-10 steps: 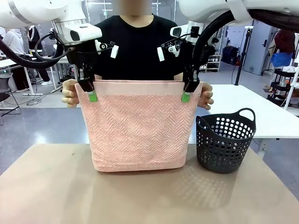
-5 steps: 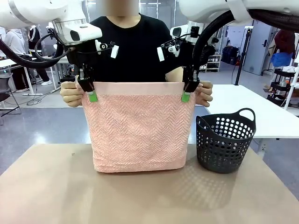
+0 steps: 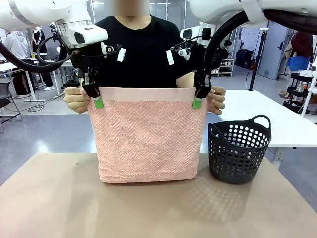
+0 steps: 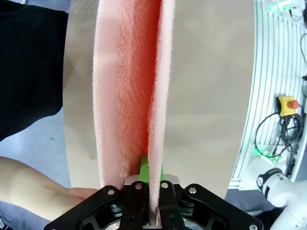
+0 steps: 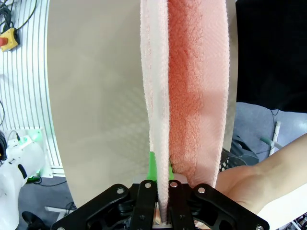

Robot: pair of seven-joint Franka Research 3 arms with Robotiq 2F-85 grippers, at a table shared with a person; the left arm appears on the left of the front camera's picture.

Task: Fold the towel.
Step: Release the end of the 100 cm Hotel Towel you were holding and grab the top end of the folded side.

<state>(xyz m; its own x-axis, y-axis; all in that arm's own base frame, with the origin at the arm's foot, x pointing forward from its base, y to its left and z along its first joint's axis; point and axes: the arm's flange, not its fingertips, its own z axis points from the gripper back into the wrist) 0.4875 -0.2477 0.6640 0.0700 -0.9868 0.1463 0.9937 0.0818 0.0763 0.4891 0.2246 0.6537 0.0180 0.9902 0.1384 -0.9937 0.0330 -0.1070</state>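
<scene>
Arms were up high, fingers pointed down. Left gripper (image 3: pixel 98 102) and right gripper (image 3: pixel 197 103) hung level, jaws pinched tight on towel (image 3: pixel 146 141) top corners. Person's hand (image 3: pixel 75 99) gripped beside left one, other hand (image 3: pixel 217 100) beside right.

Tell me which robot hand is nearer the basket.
Right. The right hand grips the towel's top corner up and left of the basket; the left hand grips the far corner across the towel.

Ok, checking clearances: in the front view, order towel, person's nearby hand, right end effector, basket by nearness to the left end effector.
1. Towel, gripped at its corner.
2. Person's hand, just outside it.
3. Right end effector, towel's opposite corner.
4. Basket, farthest right.
</scene>
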